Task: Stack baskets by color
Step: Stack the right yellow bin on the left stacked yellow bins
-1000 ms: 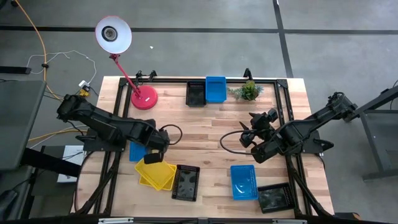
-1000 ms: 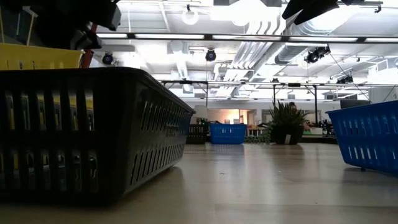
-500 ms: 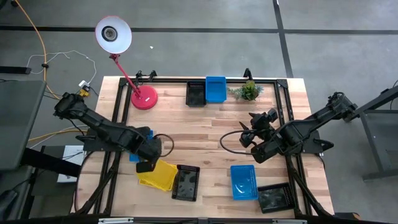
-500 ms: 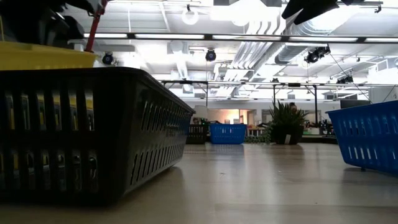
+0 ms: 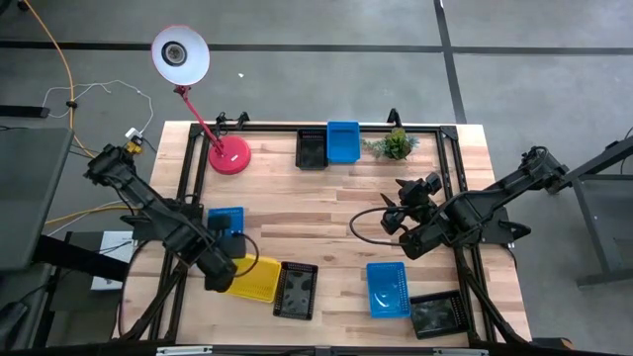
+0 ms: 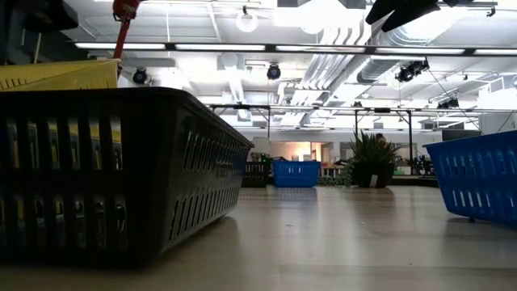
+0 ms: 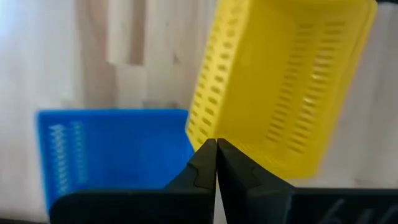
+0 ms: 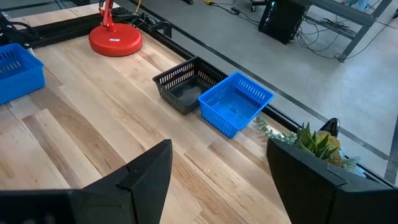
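The left gripper (image 5: 220,276) hangs over the table's front-left part, its fingers (image 7: 205,163) pressed together with nothing between them. The yellow plastic mesh-walled basket (image 5: 255,278) lies just beside it, seemingly tilted, next to a black mesh basket (image 5: 296,291). A blue mesh basket (image 5: 226,222) sits nearby, farther back. The right gripper (image 5: 393,220) waits partly open and empty above mid-table, well apart from the blue basket (image 5: 387,288) in front of it.

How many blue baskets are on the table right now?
3. One at the far edge beside a black basket, one by the left arm, one near the front on the right. More could be nested unseen.
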`<move>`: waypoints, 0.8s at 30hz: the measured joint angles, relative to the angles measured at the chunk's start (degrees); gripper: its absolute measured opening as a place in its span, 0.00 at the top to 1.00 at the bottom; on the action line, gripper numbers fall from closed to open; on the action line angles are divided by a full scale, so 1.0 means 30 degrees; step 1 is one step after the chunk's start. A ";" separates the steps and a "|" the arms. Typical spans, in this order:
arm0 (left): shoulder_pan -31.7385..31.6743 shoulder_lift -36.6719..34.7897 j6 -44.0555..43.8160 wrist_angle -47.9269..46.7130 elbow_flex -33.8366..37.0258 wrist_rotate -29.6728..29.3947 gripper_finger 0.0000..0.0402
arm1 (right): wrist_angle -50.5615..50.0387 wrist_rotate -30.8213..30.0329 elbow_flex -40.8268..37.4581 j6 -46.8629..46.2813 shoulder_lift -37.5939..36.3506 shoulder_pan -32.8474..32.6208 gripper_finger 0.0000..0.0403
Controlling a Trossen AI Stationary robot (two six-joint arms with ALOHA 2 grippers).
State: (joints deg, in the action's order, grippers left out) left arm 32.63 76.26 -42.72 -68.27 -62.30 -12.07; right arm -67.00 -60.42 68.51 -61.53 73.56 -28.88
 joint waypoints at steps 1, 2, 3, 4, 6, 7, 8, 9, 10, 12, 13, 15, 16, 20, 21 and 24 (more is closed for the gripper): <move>0.0139 -0.0076 0.0167 0.0020 0.0000 -0.0661 1.00 | 0.0000 0.0000 0.0000 0.0003 0.0000 0.0000 0.38; 0.0249 -0.0142 0.0338 0.0148 0.0000 -0.1447 1.00 | 0.0000 -0.0004 0.0000 -0.0004 0.0000 0.0000 0.38; 0.0317 -0.0156 0.0532 0.0406 -0.0007 -0.2218 1.00 | 0.0007 0.0000 0.0000 -0.0012 0.0000 0.0000 0.38; 0.0344 -0.0131 0.0776 0.0728 -0.0007 -0.2865 1.00 | 0.0010 0.0000 0.0000 -0.0019 0.0000 0.0005 0.38; 0.0497 -0.0114 0.1256 0.1577 -0.0007 -0.4092 1.00 | 0.0030 0.0000 0.0000 -0.0019 0.0000 0.0000 0.38; 0.0641 -0.0119 0.1390 0.2188 -0.0007 -0.4759 1.00 | 0.0044 -0.0007 0.0000 -0.0019 0.0000 0.0000 0.38; 0.0832 -0.0112 0.1369 0.2838 -0.0007 -0.5570 1.00 | 0.0051 -0.0007 0.0000 -0.0019 0.0000 0.0000 0.38; 0.1089 -0.0112 0.1141 0.3582 0.0061 -0.6684 1.00 | 0.0051 -0.0007 0.0000 -0.0019 0.0000 0.0007 0.38; 0.1402 -0.0119 0.0688 0.4555 0.0286 -0.8109 1.00 | 0.0051 -0.0007 0.0000 -0.0012 0.0000 0.0000 0.38; 0.2134 -0.0103 -0.0887 0.5972 0.0940 -1.0926 1.00 | 0.0051 -0.0007 0.0000 -0.0012 0.0000 0.0002 0.38; 0.2601 -0.0098 -0.1902 0.6533 0.1328 -1.2283 1.00 | 0.0047 -0.0007 0.0000 -0.0012 0.0000 0.0000 0.38; 0.3596 -0.0105 -0.3656 0.7730 0.2229 -1.4344 1.00 | 0.0042 0.0000 0.0000 -0.0006 0.0000 0.0004 0.38; 0.4099 -0.0094 -0.4583 0.8114 0.2724 -1.5046 1.00 | 0.0038 0.0006 0.0000 -0.0008 0.0000 0.0007 0.38; 0.5705 0.0226 -0.8717 0.8614 0.4561 -1.8049 1.00 | 0.0015 -0.0001 0.0000 -0.0004 0.0000 0.0000 0.38; 0.5955 0.0311 -0.9825 0.8602 0.4998 -1.8735 1.00 | 0.0017 -0.0016 0.0000 -0.0004 0.0000 0.0000 0.38; 0.6342 0.0724 -1.2198 0.8775 0.6137 -1.9490 1.00 | 0.0145 -0.0065 0.0007 -0.0004 -0.0007 0.0000 0.38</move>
State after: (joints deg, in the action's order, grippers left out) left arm 51.65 78.43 -79.31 -41.95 -43.89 -70.54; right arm -66.57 -60.62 68.53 -61.54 73.54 -28.88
